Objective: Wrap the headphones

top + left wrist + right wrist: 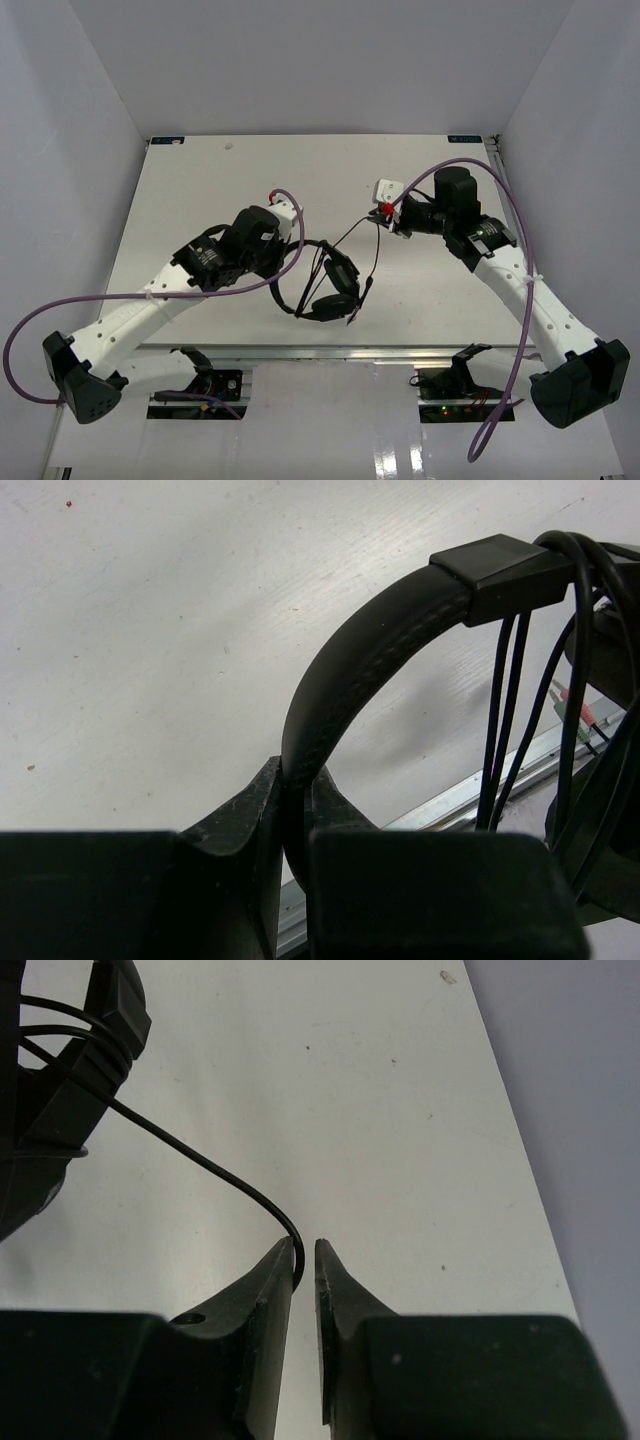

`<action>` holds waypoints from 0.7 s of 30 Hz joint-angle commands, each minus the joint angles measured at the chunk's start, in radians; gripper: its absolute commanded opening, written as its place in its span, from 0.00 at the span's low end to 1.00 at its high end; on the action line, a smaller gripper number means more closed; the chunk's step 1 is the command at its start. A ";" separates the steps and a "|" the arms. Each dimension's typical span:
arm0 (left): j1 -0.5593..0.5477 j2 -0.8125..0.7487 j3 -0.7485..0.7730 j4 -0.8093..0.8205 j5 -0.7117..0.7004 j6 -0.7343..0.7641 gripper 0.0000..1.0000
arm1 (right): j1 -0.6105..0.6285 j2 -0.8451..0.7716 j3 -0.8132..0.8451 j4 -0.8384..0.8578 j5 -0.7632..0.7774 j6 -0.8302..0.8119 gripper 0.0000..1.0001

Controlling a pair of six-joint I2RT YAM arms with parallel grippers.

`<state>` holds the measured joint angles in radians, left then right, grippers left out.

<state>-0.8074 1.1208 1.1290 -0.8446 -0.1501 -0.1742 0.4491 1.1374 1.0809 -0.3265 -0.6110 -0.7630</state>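
**Surroundings: white table inside a white enclosure**

The table (200,190) is a flat white board, scuffed and speckled when seen close. There is a faint smudge (228,147) near the far edge, left of centre. A silver metal rail (385,351) runs along the near edge (the left wrist view catches a stretch of it too). Plain white walls stand on three sides: back wall (320,60), left wall (60,150) and right wall (590,120). Below the rail are two dark recesses, the left one (205,385) holding loose wires and the right one (440,400) showing tiny coloured lights.
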 commanded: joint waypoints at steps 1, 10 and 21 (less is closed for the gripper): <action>-0.007 -0.067 0.006 0.034 0.028 -0.019 0.00 | -0.029 -0.021 -0.018 0.063 -0.090 0.091 0.25; -0.006 -0.099 -0.111 0.162 0.183 -0.125 0.00 | -0.035 -0.055 -0.106 0.113 -0.166 0.185 0.31; -0.006 -0.092 -0.156 0.228 0.324 -0.181 0.00 | -0.046 -0.048 -0.164 0.160 -0.192 0.218 0.33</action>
<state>-0.8089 1.0542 0.9554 -0.6974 0.0831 -0.3161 0.4084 1.0946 0.9247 -0.2324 -0.7681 -0.5856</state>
